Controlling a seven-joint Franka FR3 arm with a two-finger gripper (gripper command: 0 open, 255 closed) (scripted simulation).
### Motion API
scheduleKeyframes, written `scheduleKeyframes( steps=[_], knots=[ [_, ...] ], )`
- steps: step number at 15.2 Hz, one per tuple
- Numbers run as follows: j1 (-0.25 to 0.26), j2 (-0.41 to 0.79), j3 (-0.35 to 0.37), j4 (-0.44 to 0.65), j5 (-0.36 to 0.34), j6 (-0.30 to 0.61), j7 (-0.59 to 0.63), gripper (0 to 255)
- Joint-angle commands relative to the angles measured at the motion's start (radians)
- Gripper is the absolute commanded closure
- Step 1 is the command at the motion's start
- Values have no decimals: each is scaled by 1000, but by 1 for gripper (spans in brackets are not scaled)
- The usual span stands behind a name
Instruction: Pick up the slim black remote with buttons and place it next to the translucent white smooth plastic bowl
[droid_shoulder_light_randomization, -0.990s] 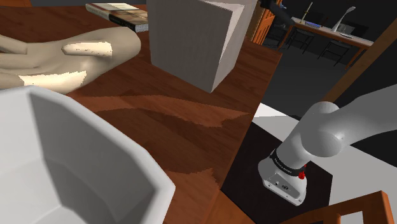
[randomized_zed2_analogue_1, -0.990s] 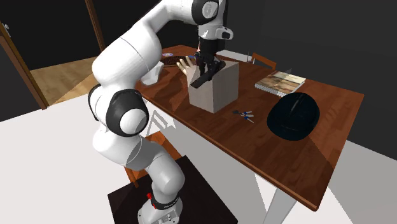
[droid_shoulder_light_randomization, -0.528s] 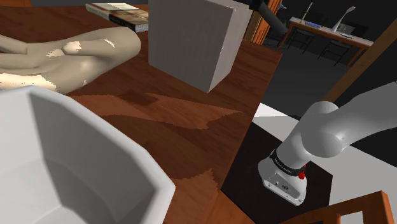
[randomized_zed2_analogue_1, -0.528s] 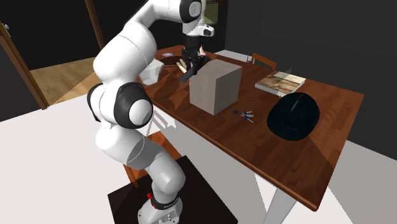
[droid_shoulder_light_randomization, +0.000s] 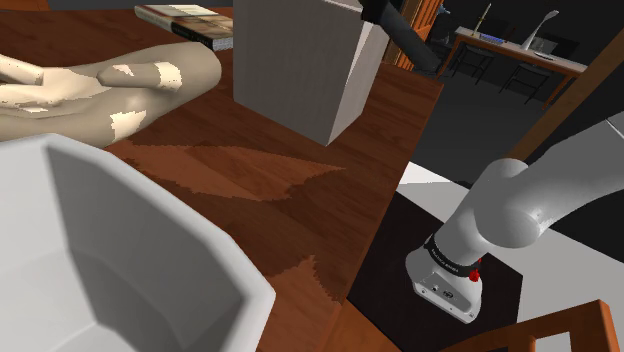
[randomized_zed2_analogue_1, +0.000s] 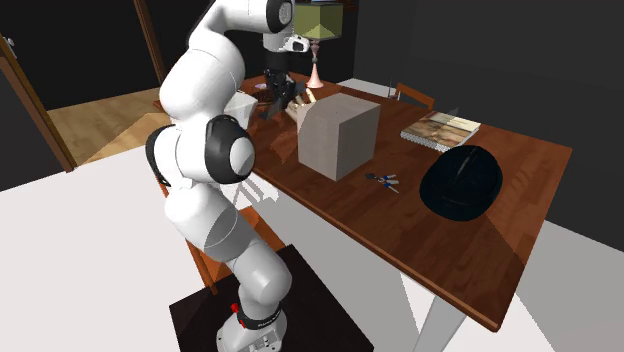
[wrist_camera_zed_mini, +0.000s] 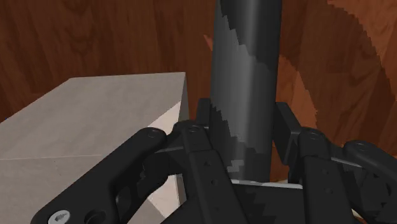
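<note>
gripper (wrist_camera_zed_mini: 245, 137) tight around black remote (wrist_camera_zed_mini: 247, 63) over red-brown wooden table (randomized_zed2_analogue_1: 432, 216), white floor (randomized_zed2_analogue_1: 90, 250) below

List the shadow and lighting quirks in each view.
Shoulder view: jagged-edged shadows cross the table; the bowl looms close, cut off by the frame. Wrist view: stair-stepped shadow bands cross the remote in the gripper. Second exterior view: the table shades the pale floor beneath it.

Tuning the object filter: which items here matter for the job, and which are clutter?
Job: black remote, clasped in the gripper; white bowl.
Clutter: grey box, book, black cap, pliers, beige hand figure.
</note>
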Motion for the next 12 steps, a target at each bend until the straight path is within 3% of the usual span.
scheduleKeyframes(
  steps=[1, 5, 8, 10, 12],
  knots=[
    [7, 42, 56, 47, -4, 6, 68, 255],
    [25, 159, 183, 157, -49, 21, 207, 255],
    [58, 282, 292, 263, -128, 25, 330, 255],
    [104, 388, 367, 351, -213, 16, 423, 255],
    [198, 522, 430, 470, -336, -11, 527, 255]
  ],
)
